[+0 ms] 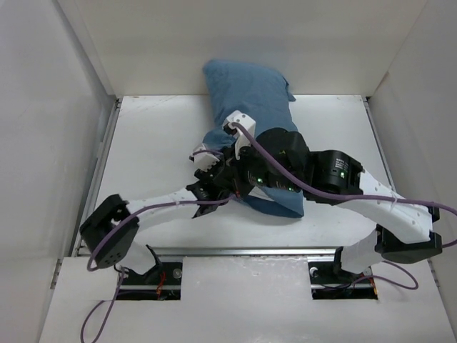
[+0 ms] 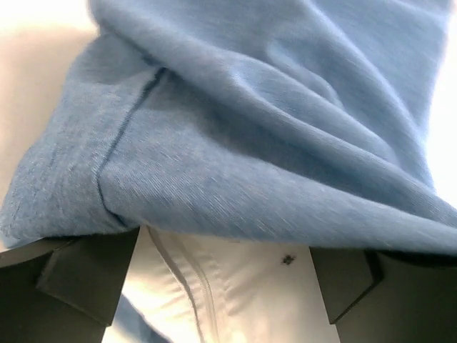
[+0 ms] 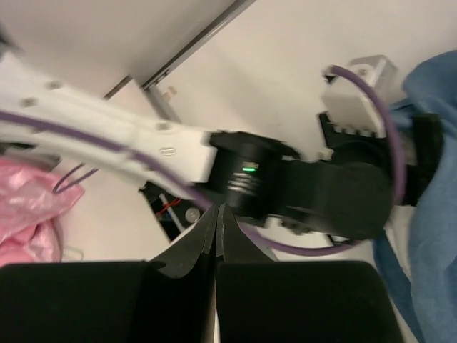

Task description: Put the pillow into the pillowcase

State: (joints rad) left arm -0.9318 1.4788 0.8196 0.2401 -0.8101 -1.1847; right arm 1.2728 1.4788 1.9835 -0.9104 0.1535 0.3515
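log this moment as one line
left gripper: open, at pillowcase hem | right gripper: shut, empty | pillow: mostly inside, white edge showing

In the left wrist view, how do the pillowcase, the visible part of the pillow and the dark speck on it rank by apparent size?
Largest: pillowcase, filling most of the view.
Then: pillow, a white patch below it.
Smallest: dark speck, tiny.

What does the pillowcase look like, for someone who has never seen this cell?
Start at the white table and look to its far middle. The pillowcase is the plump, wrinkled fabric bundle lying there, running from the far edge back toward the near side. It is the only slate-blue thing on the table; the pillow peeking out under its stitched hem is white.
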